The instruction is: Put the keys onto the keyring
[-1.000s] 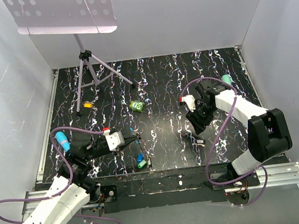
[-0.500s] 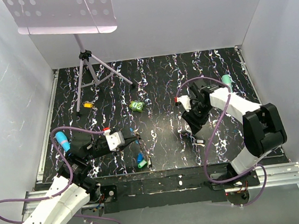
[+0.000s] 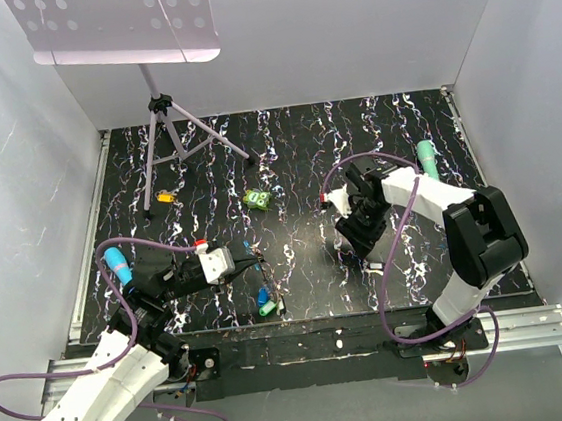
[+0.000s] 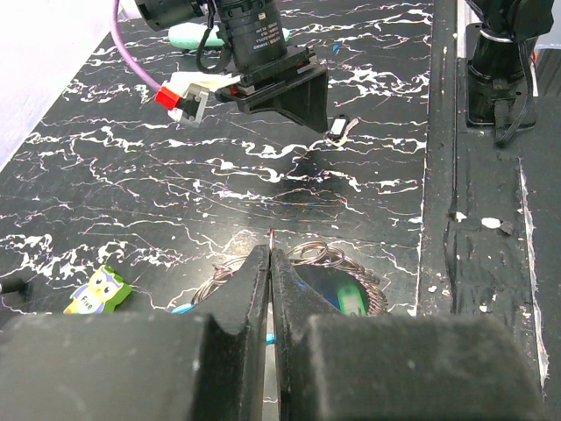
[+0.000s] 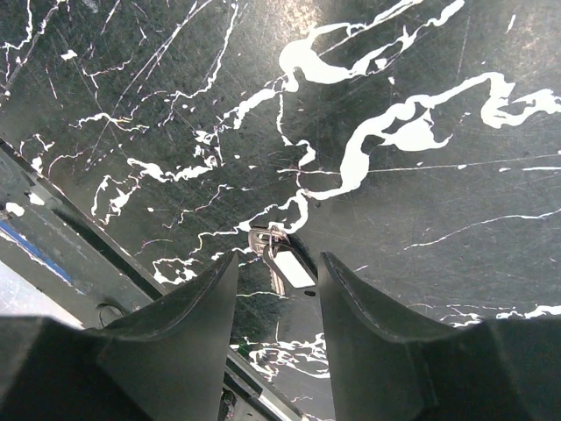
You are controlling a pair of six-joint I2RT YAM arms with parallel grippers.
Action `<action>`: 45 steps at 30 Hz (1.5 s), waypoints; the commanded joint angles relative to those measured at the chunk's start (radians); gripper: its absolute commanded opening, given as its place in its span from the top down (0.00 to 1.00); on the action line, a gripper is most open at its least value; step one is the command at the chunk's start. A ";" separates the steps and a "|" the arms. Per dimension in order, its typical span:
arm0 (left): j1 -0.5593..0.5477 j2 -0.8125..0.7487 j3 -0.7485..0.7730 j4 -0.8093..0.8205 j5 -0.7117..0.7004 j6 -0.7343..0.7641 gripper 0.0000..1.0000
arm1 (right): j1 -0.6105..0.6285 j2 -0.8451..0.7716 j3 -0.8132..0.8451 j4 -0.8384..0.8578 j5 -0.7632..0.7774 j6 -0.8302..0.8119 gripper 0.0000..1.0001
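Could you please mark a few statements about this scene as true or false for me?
1. The right gripper is open above a small white-tagged item. True.
2. The left gripper is wide open. False: its fingers are pressed together, right at the keyring.
3. The teal marker is held by the right gripper. False: it lies on the table, at the far right.
4. A green owl toy lies on the table. True.
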 commanded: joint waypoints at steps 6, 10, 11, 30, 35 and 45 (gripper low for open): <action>0.006 -0.001 0.050 0.022 -0.003 0.011 1.00 | 0.029 0.007 -0.019 -0.003 0.008 0.004 0.53; 0.006 -0.001 0.048 0.022 -0.003 0.012 1.00 | 0.034 0.018 -0.019 -0.001 0.016 0.007 0.54; 0.006 -0.001 0.050 0.022 -0.003 0.012 1.00 | 0.034 0.018 -0.019 0.000 0.017 0.009 0.54; 0.006 -0.001 0.050 0.019 -0.003 0.014 1.00 | 0.043 0.016 -0.029 0.006 0.022 0.010 0.56; 0.006 -0.001 0.050 0.019 -0.003 0.014 1.00 | 0.045 0.016 -0.029 0.009 0.022 0.010 0.56; 0.006 -0.003 0.051 0.017 -0.003 0.014 1.00 | 0.046 0.016 -0.029 0.008 0.020 0.013 0.56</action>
